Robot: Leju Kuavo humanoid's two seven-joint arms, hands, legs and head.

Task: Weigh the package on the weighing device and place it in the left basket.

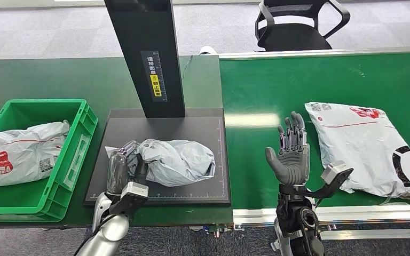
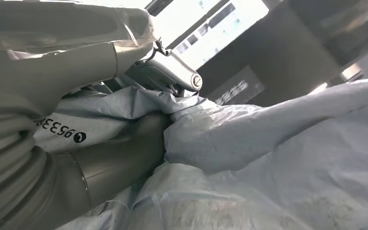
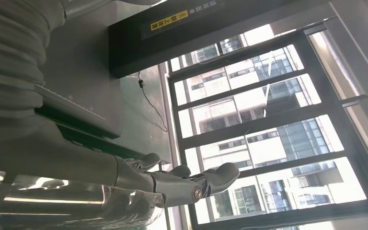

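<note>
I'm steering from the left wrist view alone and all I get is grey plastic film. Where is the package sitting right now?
Observer: The grey package lies on the black weighing platform, and the left hand grips its near-left end.
Operator: Is the basket free?
Observer: The green basket left of the platform already holds a white-and-red package.
Operator: And the other hand?
Observer: The right hand is raised over the green belt, fingers spread, holding nothing.

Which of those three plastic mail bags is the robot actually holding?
The crumpled grey package on the black weighing platform: the left hand grips its end. The other two lie untouched, one in the green basket, one flat on the belt.
</note>
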